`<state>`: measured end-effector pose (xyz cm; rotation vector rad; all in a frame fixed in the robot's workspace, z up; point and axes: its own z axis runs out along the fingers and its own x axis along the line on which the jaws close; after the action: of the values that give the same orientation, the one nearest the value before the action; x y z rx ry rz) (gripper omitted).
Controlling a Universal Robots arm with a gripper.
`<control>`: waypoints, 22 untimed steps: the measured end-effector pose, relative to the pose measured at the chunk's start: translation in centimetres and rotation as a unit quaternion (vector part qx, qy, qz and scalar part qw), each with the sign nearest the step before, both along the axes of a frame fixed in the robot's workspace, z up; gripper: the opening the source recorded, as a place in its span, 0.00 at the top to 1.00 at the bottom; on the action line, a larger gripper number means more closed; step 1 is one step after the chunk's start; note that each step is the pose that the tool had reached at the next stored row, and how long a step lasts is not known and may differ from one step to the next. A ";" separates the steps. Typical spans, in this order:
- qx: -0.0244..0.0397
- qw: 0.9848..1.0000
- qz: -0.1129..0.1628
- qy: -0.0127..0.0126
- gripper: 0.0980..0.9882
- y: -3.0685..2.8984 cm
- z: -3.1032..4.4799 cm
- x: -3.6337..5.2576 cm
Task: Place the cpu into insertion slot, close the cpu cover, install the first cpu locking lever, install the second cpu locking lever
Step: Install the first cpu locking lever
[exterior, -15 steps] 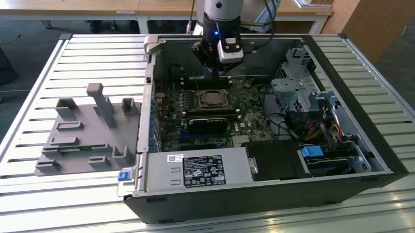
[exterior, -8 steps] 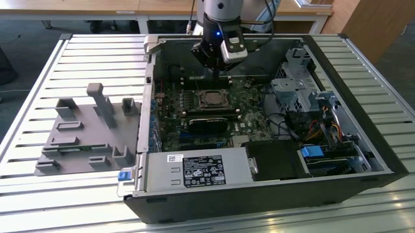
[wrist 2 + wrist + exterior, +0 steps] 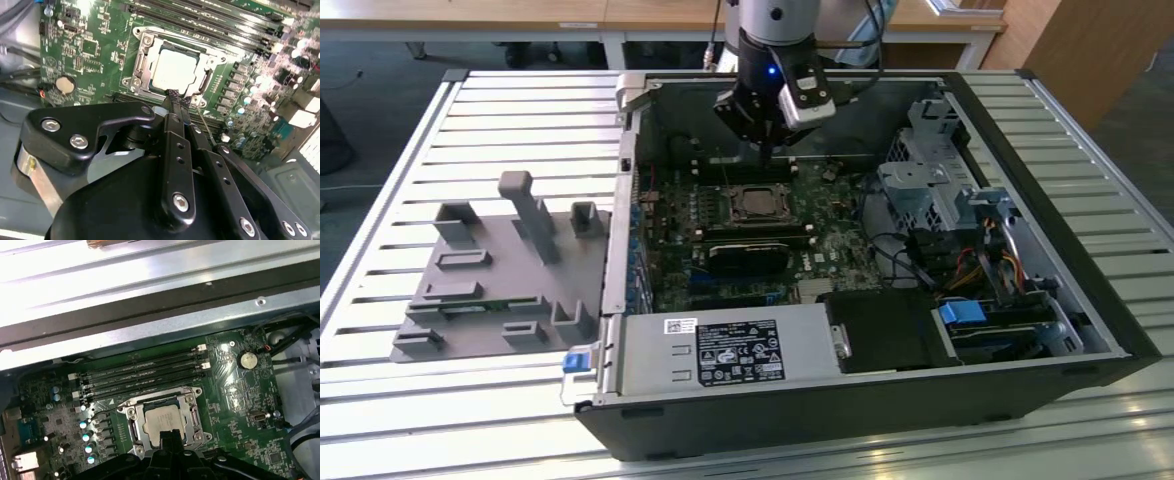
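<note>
- We see a slatted metal desk [image 3: 400, 130] carrying an open black computer case [image 3: 854, 415].
- Toward the exterior view's left of the case, a grey moulded fixture [image 3: 494, 270] with upright posts rests on the desk.
- Inside the case lies a green motherboard [image 3: 235, 405] with long black memory slots [image 3: 140, 372] side by side.
- A round coin battery [image 3: 246, 359] sits near the slots' ends.
- We note a labelled silver power supply [image 3: 727, 350], a metal drive cage [image 3: 927, 190] and coloured cables [image 3: 987, 265].

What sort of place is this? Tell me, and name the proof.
Probably a robotics lab bench: an open computer case sits on a slatted metal table, a grey fixture beside it, desks behind.
</note>
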<state>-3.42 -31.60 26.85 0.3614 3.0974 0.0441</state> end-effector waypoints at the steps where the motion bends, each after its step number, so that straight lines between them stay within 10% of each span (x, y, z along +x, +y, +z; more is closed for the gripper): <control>1: 0.000 1.000 0.009 0.000 0.99 0.00 -0.03 0.00; 10: 0.000 0.996 0.087 0.000 0.99 0.00 -0.16 -0.01; 18: 0.004 0.995 0.096 -0.001 0.99 0.00 -0.19 -1.26; 22: 0.005 0.992 0.123 -0.001 0.99 0.00 -0.25 -1.32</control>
<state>-4.75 -31.60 26.60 -0.0217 3.1213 0.0633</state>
